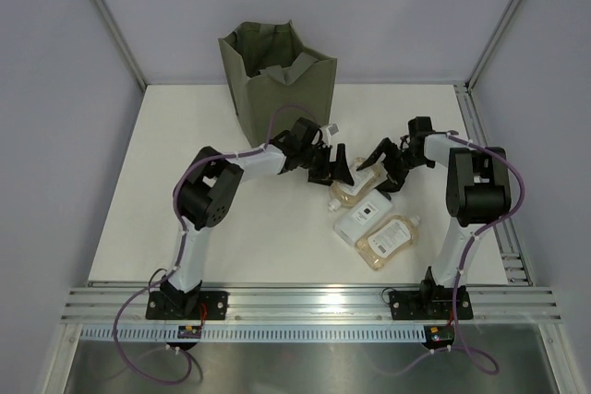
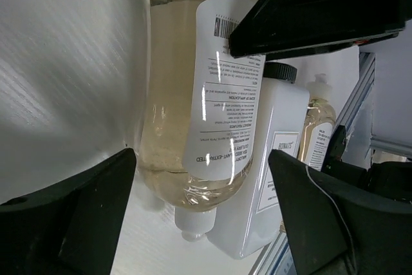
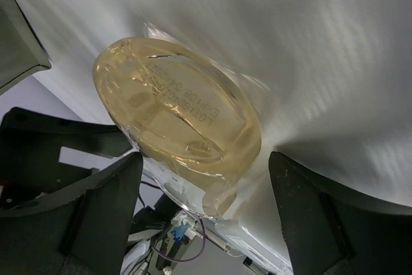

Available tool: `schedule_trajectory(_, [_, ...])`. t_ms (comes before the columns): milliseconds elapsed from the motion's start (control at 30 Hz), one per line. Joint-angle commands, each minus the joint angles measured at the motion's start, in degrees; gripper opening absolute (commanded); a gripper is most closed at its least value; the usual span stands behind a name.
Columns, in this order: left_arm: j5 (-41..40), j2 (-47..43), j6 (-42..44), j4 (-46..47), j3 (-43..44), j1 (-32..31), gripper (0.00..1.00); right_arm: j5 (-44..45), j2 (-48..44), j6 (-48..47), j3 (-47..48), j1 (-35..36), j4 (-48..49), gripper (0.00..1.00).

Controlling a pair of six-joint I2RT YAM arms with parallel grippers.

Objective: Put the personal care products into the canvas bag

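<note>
The clear bottle of amber liquid [image 1: 354, 191] lies on its side in the middle of the white table [image 1: 185, 136], and both my pincers meet over it. My left pincer [image 1: 339, 171] stands wide, one dark finger on each side of the bottle, and I cannot tell whether the pads touch the plastic. From the left wrist I see its glossy white label [image 2: 222, 94] with small print, and a stubby white cap pointing toward me. The top of the bottle is cut off, and a black finger of my right pincer [image 1: 386, 165] covers its upper corner.

My right pincer is wide too. Its wrist camera looks at the bottle's oval base [image 3: 177, 107], with a faint code stamped on it that I cannot read. The rest of the body is hidden behind the base.

Just beside the bottle lies a flat white bottle [image 1: 363, 219] with a black cap and a pale label. Against that one's near side lies a second amber bottle [image 1: 390, 237].

A small pale thing [image 1: 332, 128] shows behind my left wrist, and it is too hidden to name.

The canvas bag [image 1: 277, 80], soft olive-grey fabric, stands upright at the far edge with its rim slumped inward. An aluminium rail [image 1: 314, 302] runs along the near edge.
</note>
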Motion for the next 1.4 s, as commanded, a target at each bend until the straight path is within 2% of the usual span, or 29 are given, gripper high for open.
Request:
schedule_trajectory(0, [4.6,2.4,-2.9,4.2,2.5,-1.0,0.87,-0.3,2.9,3.5,1.4,2.6,0.5,0.85])
schedule_trajectory(200, [6.7,4.6,-5.0,7.4,2.5,-1.8,0.86,-4.1,4.9,5.8,1.4,2.9,6.3,0.64])
schedule_trajectory(267, [7.4,4.9,-5.8,8.6,2.6,-1.9,0.86,-4.8,4.8,7.8,0.9,2.9,8.9,0.59])
schedule_trajectory(367, [8.6,5.2,-7.2,10.3,3.0,-2.3,0.86,-8.2,4.8,10.6,0.7,3.1,13.5,0.45])
schedule_trajectory(400, [9.2,5.3,-7.5,10.7,3.0,-2.5,0.86,-10.7,4.9,10.9,0.7,3.1,15.8,0.43])
schedule_trajectory(467, [9.9,5.3,-8.4,12.1,3.1,-2.6,0.86,-12.5,5.2,10.8,0.7,3.1,17.0,0.42])
schedule_trajectory(667, [13.4,6.5,-13.6,18.3,2.9,-2.9,0.86,-17.1,6.5,8.1,-0.1,3.6,20.2,0.51])
schedule_trajectory(933, [14.5,7.5,-14.4,19.4,4.1,-3.1,0.87,-15.0,8.1,0.1,4.6,6.4,9.9,0.56])
schedule_trajectory(1067, [15.1,7.0,-14.6,20.5,3.9,-3.1,0.87,-14.9,7.7,-3.5,6.1,7.0,6.1,0.64])
schedule_trajectory(1200, [17.5,6.8,-14.3,20.7,4.0,-2.8,0.87,-17.9,7.9,-8.4,8.6,7.2,0.7,0.72])
schedule_trajectory(1300, [17.1,5.4,-14.1,21.2,3.4,-2.3,0.87,-20.9,7.4,-13.1,8.3,7.2,-2.9,0.73])
schedule_trajectory(1367, [17.0,5.0,-14.5,21.9,3.4,-1.9,0.86,-22.6,7.1,-13.1,7.2,7.1,-1.8,0.71])
